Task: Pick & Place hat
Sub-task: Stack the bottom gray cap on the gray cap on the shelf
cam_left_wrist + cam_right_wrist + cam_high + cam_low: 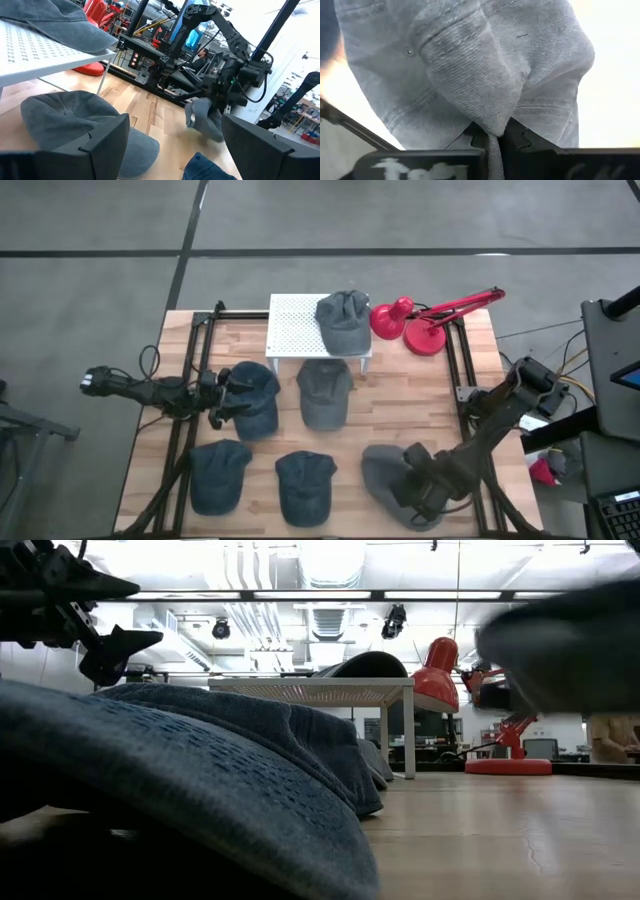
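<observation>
Currently the right tool (pixel 425 485) is working at the near right of the wooden desk (pixel 400 405), its dark fingers pinched together on a fold of a grey hat (pixel 395 470). Seen from the right wrist, that hat (pixel 485 65) is showing a soft, washed cotton twill with stitched seams and a small eyelet, bunching into a ridge where the fingers are closing on it. From the left wrist, the same hat (pixel 205 117) is hanging limp and crumpled under the right arm, apparently off the planks.

Left tool (pixel 225 395) is hovering at the left side of the desk over a dark blue hat (pixel 255 400), fingers (pixel 107 145) standing wide apart with nothing between them.

Other items:
- white perforated rack (pixel 300 325) at the far edge, flat top on thin legs, carrying a grey hat (pixel 343 318) that is overhanging its right corner;
- grey hat (pixel 324 392) lying just in front of the rack;
- two blue hats along the near edge, one left (pixel 218 472) and one centre (pixel 304 485);
- red desk lamp (pixel 425 320) right of the rack, round base, domed shade, jointed arm.

Low view: coarse blue fabric (pixel 200 780) is sitting close to the lens and blocking most of the left half of the desk.
</observation>
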